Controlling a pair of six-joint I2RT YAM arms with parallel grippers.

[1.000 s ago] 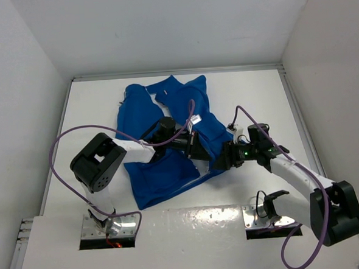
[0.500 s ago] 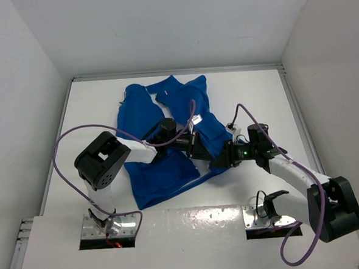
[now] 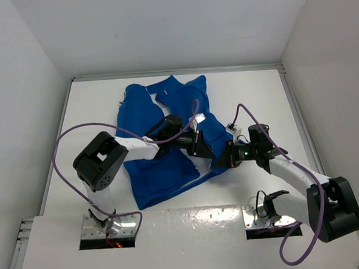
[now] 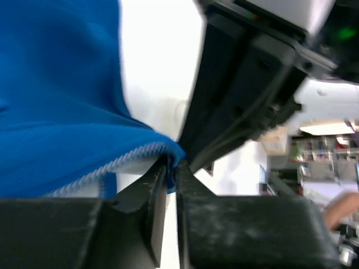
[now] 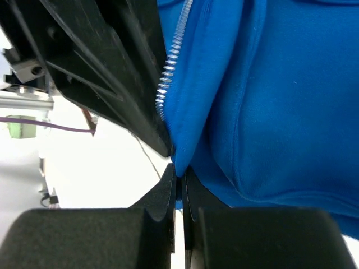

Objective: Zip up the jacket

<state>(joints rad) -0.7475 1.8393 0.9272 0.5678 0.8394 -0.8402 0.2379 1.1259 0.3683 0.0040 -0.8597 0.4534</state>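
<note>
The white table [image 3: 259, 96] is carrying the blue jacket [image 3: 143, 121], lying spread at its middle. My left pincer [image 4: 171, 170] is squeezing its front edge, jaws almost together; my right pincer [image 5: 178, 180], just beside, is clamping fabric below the zipper teeth [image 5: 170, 63]

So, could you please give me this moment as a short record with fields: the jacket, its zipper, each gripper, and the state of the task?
jacket: blue, lying rumpled on the white table
zipper: pale teeth bare along one front edge, not joined to the other side
left gripper: shut on the toothed edge of the jacket
right gripper: shut on a fold at the jacket edge
position of grippers: close together at the jacket's near right part
task state: not yet zipped
</note>
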